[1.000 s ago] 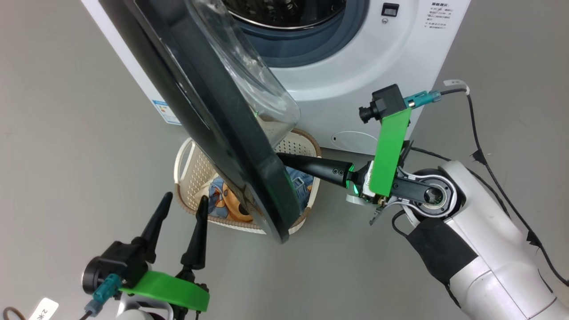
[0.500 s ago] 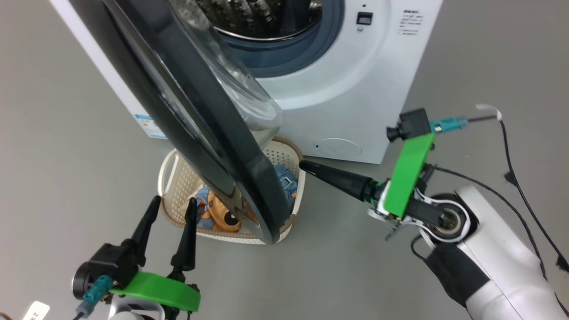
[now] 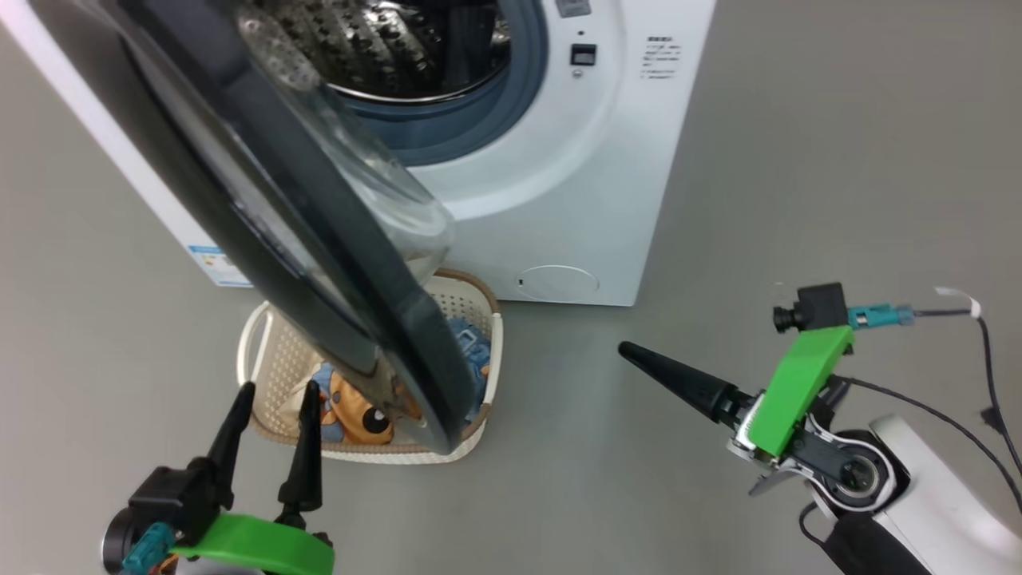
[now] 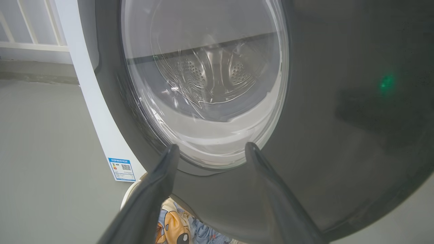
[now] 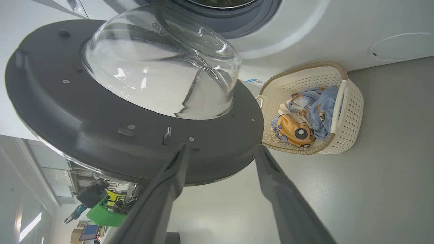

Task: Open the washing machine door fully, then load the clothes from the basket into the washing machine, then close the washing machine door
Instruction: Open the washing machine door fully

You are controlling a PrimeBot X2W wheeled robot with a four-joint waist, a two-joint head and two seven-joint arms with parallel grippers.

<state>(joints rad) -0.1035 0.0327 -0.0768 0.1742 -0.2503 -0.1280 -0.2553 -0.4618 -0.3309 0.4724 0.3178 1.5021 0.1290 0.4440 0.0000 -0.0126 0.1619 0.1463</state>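
Black-rimmed washing machine door (image 3: 319, 263) stands swung out from the washing machine (image 3: 575, 184). It runs from the upper left of the head frame down to lower centre. Steel drum (image 3: 383, 48) is exposed at top centre, and the blue label (image 3: 214, 267) sits on the machine's side at mid left.

Basket (image 3: 271, 375) is on the grey floor (image 3: 798, 160), lower left of centre, just in front of the machine. The door's lower edge overlaps it in frame. Clothes (image 3: 355, 411) (blue fabric, orange dog print) are inside the basket.

Left gripper (image 3: 279, 385) is at lower left with fingers pointing up frame, jaws apart and empty, tips near the basket's near rim. In the left wrist view its tips (image 4: 212, 145) frame the bottom of the door glass from outside; can't tell if they touch.

Right gripper (image 3: 627, 349) is at lower right, pointing left and well apart from door and basket. In the right wrist view its jaws (image 5: 221, 146) are apart with nothing between them. That view has the door's inner face ahead and the basket at centre right.
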